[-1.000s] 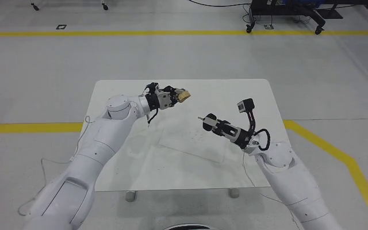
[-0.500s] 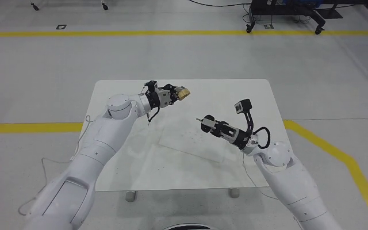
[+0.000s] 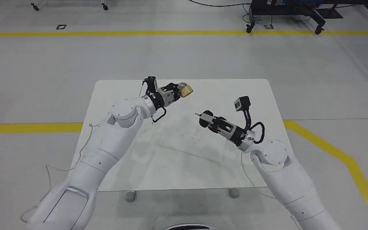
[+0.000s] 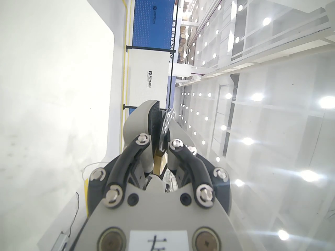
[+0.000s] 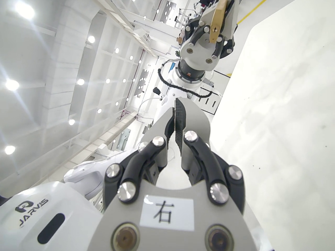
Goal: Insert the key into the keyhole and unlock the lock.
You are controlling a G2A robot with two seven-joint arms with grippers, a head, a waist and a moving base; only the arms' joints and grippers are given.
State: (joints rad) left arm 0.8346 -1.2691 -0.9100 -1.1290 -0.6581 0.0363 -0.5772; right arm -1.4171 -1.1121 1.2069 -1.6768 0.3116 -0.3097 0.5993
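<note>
Brass lock (image 3: 184, 89), pinched in the left end effector (image 3: 179, 92), was held in the air over the far part of the table (image 3: 241, 167). Its narrow face with the keyhole (image 5: 215, 28) was turned toward the other arm, presumably to offer a straight line for insertion. The keyhole held nothing. Key (image 3: 198, 114): a thin tip projected from the right end effector (image 3: 202, 116), whose fingers were pressed together on it. It pointed toward the lock but was well apart from it, so insertion was judged not yet begun.
</note>
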